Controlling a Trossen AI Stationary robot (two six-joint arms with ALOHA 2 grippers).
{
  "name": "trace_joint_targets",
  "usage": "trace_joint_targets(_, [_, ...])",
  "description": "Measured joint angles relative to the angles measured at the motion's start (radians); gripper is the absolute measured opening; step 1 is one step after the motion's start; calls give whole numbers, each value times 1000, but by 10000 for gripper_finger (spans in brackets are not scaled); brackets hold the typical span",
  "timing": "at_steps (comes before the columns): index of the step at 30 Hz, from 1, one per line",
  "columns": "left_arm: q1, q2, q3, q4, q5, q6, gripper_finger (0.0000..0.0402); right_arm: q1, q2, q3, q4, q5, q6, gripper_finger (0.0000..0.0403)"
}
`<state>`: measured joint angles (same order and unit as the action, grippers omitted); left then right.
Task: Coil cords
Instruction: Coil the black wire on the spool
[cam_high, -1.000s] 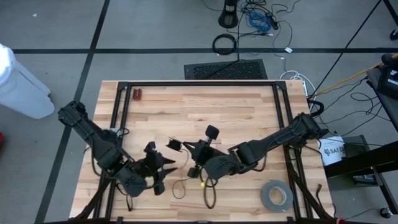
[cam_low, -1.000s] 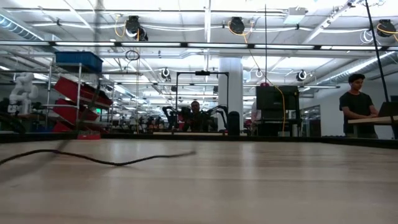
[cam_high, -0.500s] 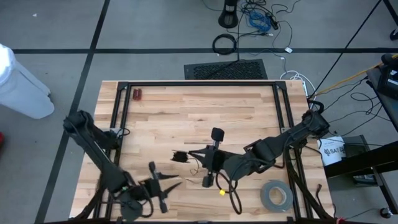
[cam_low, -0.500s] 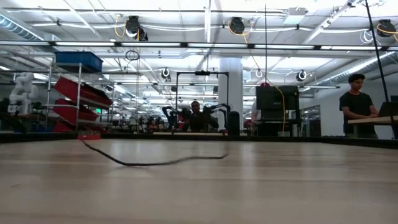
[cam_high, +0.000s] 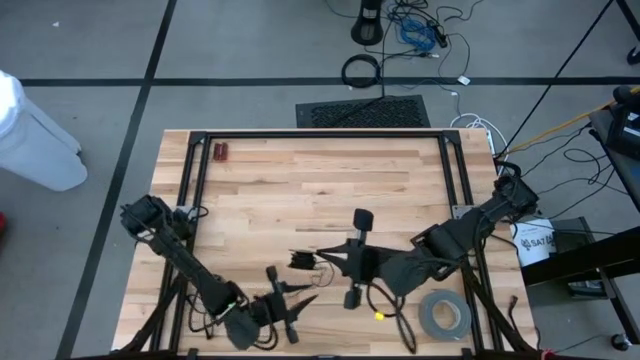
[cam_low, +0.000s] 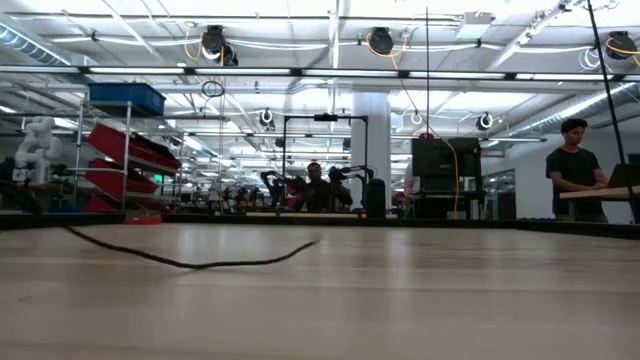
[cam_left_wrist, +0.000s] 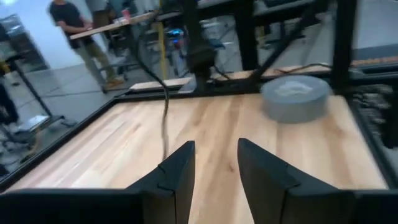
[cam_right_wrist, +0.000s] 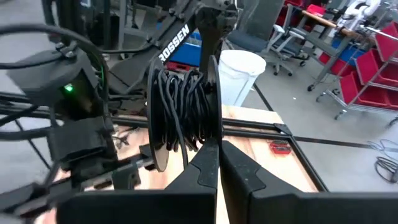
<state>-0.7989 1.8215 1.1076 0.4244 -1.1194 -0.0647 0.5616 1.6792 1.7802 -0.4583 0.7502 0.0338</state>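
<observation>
High view, reading from the left: the left tool (cam_high: 285, 310) hangs low over the near edge of the surface (cam_high: 300, 180), its fingers (cam_left_wrist: 180, 174) standing partly apart with nothing between them. Just beside it toward the middle, the thin black cord (cam_high: 312, 262) runs as loose strands across the wood; in the low view the same cord (cam_low: 190, 260) lies in a slack wave on the boards. At centre, the right tool (cam_high: 352, 262) is closed tight, and its wrist view shows the two fingers pressed together right under a black spool (cam_right_wrist: 183, 115) wrapped with many turns of cord — whether they pinch a strand or only the spool's edge I cannot tell. Farther right, a grey tape roll (cam_high: 444, 315) sits near the front corner, apart from the cord.

My judgement: winding is well begun, with a loose tail left to take up. To do this step well, the left tool should take the free strand close to the spool and feed it under light tension — too slack and the turns will spill off, too tight and the spool may twist out of the right tool's hold. Keep the tail away from the tape roll.
</observation>
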Motion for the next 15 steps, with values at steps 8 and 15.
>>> trace_joint_targets(8, [-119,-38,6,222,-36,319,128,38,-65,0,-69,-1,57,0])
trace_joint_targets(15, [-18,-40,9,456,255,509,128,42,-68,0,-46,-27,61,0])
